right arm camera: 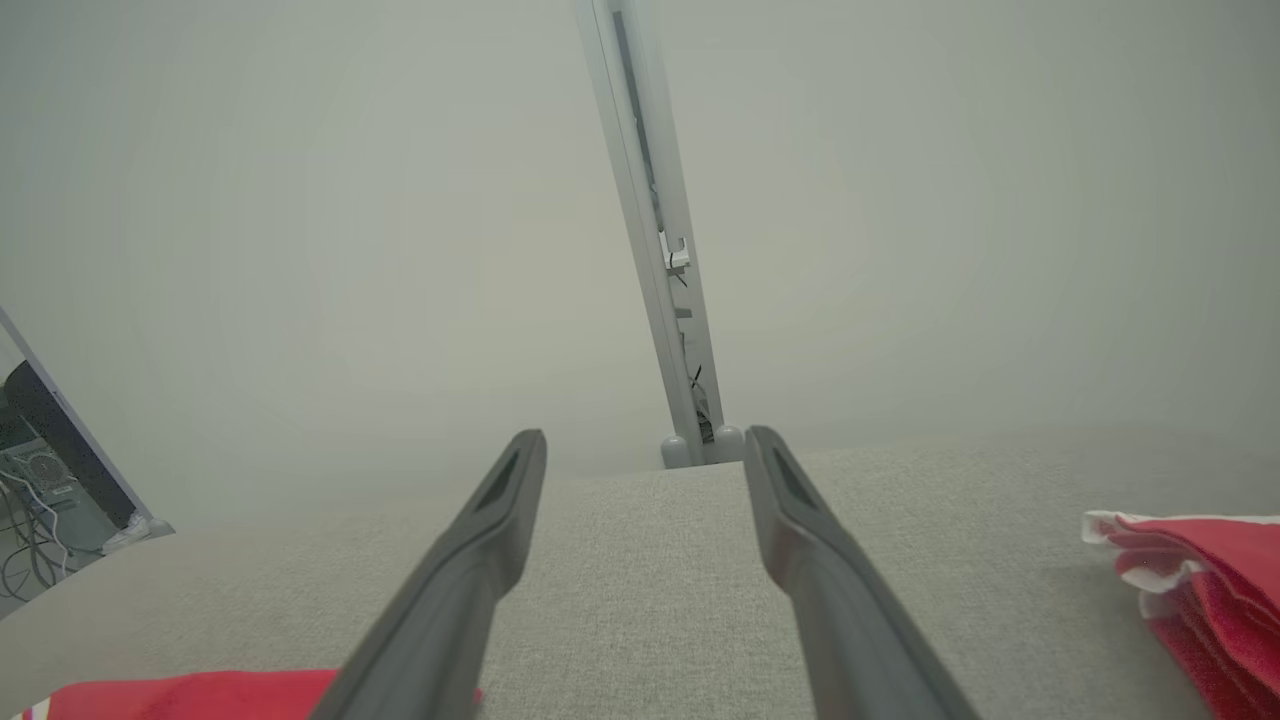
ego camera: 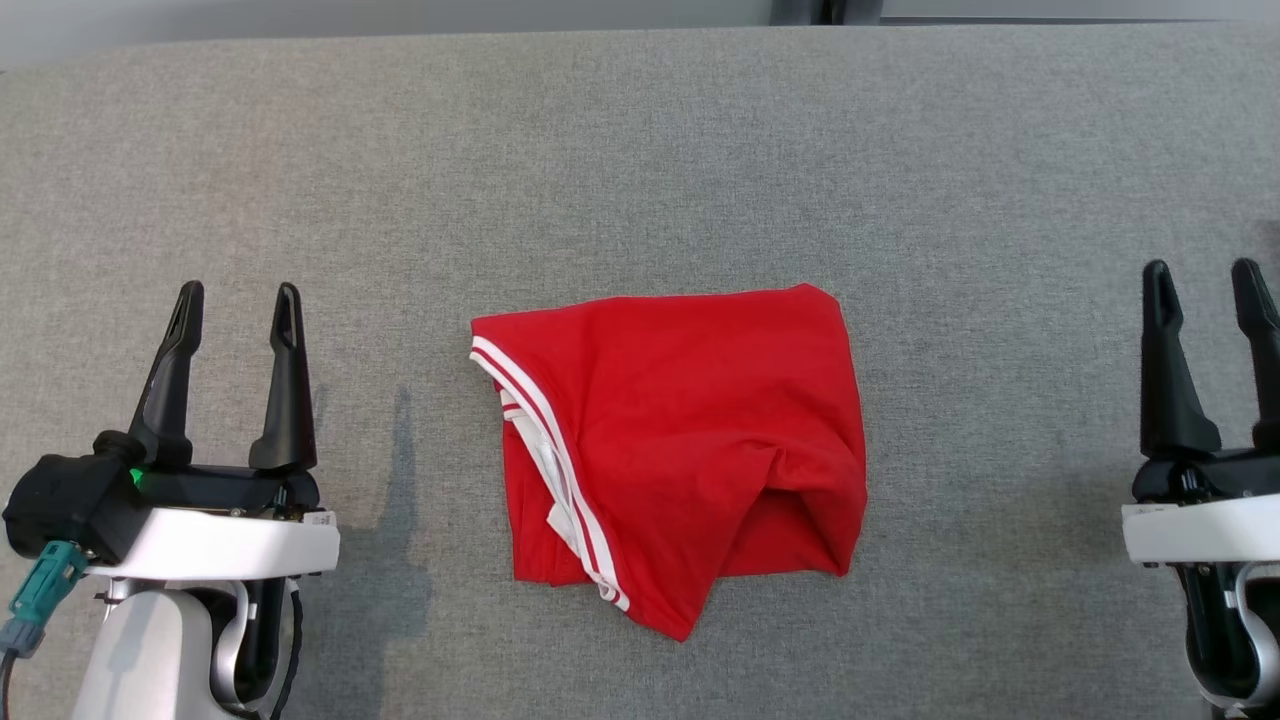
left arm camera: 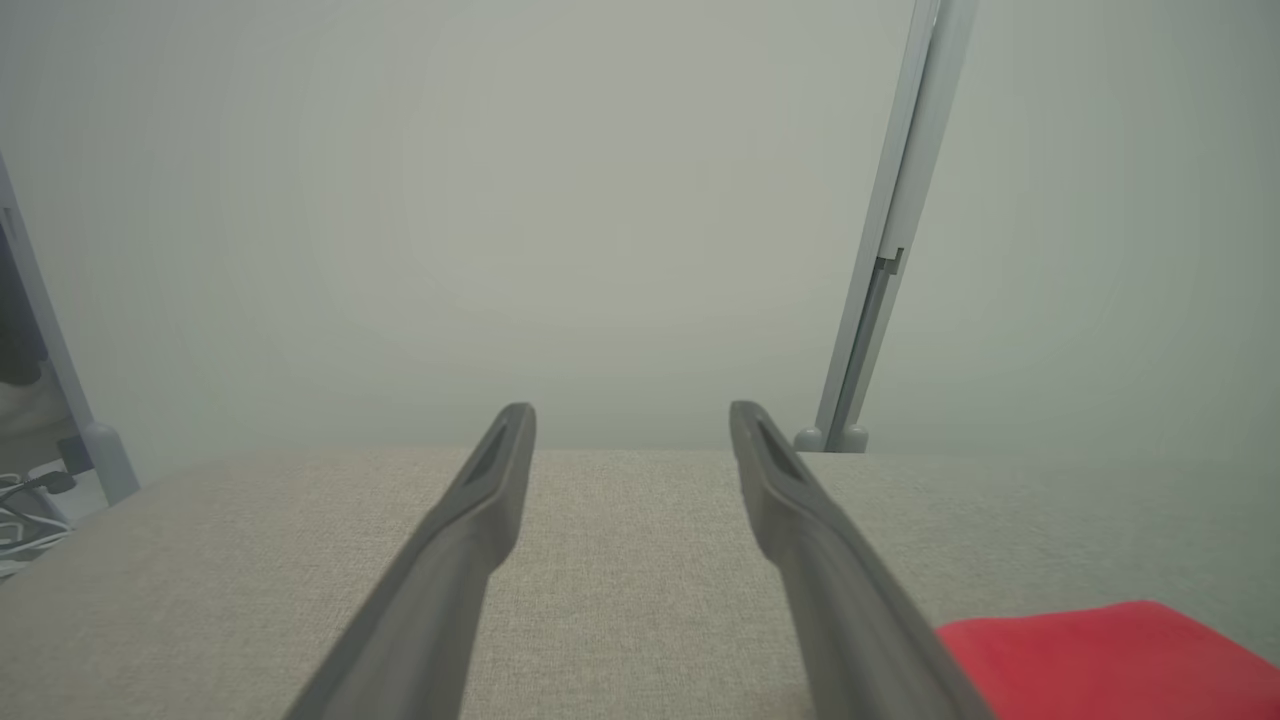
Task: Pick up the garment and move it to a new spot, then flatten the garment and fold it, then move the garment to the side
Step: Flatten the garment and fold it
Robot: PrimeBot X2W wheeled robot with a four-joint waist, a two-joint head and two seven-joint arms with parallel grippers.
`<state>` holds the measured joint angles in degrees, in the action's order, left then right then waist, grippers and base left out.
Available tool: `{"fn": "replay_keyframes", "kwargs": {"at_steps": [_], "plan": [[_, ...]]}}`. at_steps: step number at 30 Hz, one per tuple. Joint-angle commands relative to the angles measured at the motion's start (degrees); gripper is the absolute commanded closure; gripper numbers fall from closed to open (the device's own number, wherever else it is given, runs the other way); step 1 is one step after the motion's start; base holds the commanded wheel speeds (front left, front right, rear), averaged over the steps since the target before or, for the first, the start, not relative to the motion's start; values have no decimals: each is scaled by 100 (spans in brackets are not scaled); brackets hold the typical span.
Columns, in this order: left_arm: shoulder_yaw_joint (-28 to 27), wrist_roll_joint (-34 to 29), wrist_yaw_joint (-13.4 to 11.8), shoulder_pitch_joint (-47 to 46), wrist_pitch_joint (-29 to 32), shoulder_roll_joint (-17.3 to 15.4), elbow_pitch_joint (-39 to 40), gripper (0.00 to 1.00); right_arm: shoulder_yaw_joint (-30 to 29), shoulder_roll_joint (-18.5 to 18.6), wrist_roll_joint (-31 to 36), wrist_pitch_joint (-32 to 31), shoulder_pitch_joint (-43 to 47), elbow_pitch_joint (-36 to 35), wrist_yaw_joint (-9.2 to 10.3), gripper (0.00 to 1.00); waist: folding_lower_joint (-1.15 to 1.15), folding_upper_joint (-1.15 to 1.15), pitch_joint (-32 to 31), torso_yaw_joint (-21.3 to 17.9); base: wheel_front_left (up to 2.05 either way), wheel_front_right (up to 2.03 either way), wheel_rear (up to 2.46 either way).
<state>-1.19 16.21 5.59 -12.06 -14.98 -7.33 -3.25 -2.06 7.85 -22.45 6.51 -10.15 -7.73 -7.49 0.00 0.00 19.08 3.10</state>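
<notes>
nearest, at lower left of the head view: left gripper (ego camera: pixel 238 292), fingers spread wide apart, clamping nothing, over bare grey fabric tabletop (ego camera: pixel 640 180). at lower right: right gripper (ego camera: pixel 1202 267), fingers likewise parted and holding nothing, clipped by the picture's right edge.

between the two, well apart from both: red garment (ego camera: pixel 690 440), lying folded into a rough square on the tabletop, touched by neither gripper. along its left side, white stripes (ego camera: pixel 545 420) running diagonally down; at its near edge, one corner poking out to a point; at its lower right, a soft bulging fold.

open room on every side of it: broad bare strips to left and right, reaching each gripper, and an even wider bare stretch beyond it, up to the far edge (ego camera: pixel 400 48) of the table.

from the right wrist, to the right of the fingers and near that picture's edge: a bundle of red cloth with white trim (right arm camera: pixel 1200 580), lying in layers on the same surface; whether a separate piece or not, cannot tell.

past the far edge: pale wall (left arm camera: pixel 450 200), a slim grey upright post (left arm camera: pixel 880 290) standing just behind the table, and off the left corner a tangle of cables (left arm camera: pixel 25 495).
</notes>
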Motion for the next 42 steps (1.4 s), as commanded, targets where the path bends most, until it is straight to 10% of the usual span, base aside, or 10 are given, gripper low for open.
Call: {"fn": "replay_keyframes", "kwargs": {"at_steps": [1,19,20,21,42], "plan": [[-29,-25,-22,68,-11,-38,28,0,-109,59,77,4,99,56,-1,0,0,0,-13,1,0,0,0],[73,-3,-92,207,9,-93,74,0,-215,93,-21,12,243,320,-1,0,0,0,-130,10,0,0,0],[79,2,-94,208,11,-93,76,0,-203,94,-42,-11,241,332,-2,39,0,0,-131,15,0,0,0],[89,7,-93,206,12,-94,76,0,-116,119,-108,-79,240,356,-2,100,0,0,-136,23,0,0,0],[242,109,-57,-46,-10,11,-34,0,3428,551,-834,-334,-1112,1383,-1,100,0,0,111,351,0,0,0]]}}
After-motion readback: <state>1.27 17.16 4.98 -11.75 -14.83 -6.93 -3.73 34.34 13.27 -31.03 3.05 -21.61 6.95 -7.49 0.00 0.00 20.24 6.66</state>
